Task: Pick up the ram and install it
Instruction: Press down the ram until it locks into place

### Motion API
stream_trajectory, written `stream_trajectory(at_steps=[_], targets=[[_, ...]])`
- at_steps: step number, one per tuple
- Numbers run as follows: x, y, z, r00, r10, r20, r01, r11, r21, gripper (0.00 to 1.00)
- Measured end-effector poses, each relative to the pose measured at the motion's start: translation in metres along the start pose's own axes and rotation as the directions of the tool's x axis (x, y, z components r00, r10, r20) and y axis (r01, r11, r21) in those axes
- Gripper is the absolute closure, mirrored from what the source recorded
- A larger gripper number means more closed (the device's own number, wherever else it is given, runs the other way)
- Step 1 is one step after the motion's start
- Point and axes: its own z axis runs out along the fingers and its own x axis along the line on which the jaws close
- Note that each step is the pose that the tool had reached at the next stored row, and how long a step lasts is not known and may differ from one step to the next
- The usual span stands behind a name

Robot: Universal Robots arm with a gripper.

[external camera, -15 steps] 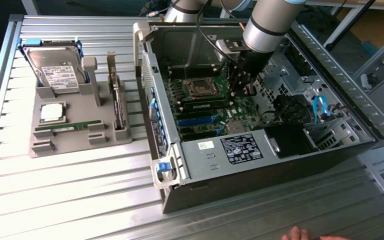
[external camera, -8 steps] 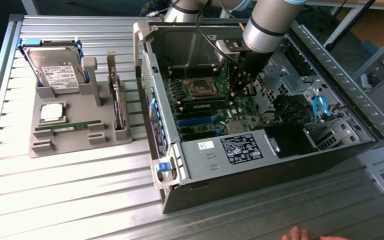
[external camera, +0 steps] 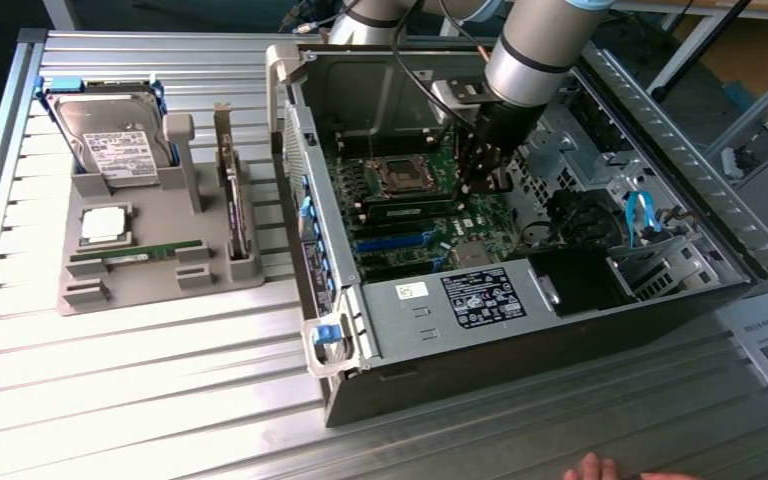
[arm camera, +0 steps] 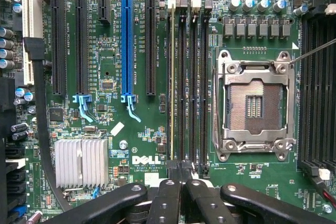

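Pincer (external camera: 480,185) closed with nothing in it, down inside open computer case (external camera: 491,330) above motherboard (arm camera: 131,145). One ram (arm camera: 172,77) seated edge-on in memory slot beside empty CPU socket (arm camera: 254,103); second ram (external camera: 131,252) lying in grey holder tray (external camera: 157,285) on counter (external camera: 117,390), near hard drive (external camera: 115,140) and processor chip (external camera: 104,224). Person's hand (external camera: 598,468) at counter edge

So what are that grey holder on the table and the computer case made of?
The grey holder looks like matte plastic: uniform dull grey, moulded slots, though that's a guess. The computer case appears to be bare sheet metal, pale and faintly shiny, with punched holes. The slatted table looks like brushed aluminium.
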Motion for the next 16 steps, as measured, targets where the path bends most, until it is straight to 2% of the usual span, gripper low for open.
stream_trajectory(at_steps=[6,11,16], targets=[[0.0,0.0,-0.0009,1.0,0.0,0.0007,0.0,1.0,0.0002,0.9],[0.0,0.0003,-0.0124,1.0,0.0,0.0001,0.0,1.0,0.0,0.9],[0.0,0.0003,-0.0132,1.0,0.0,0.0002,0.0,1.0,0.0001,0.9]])
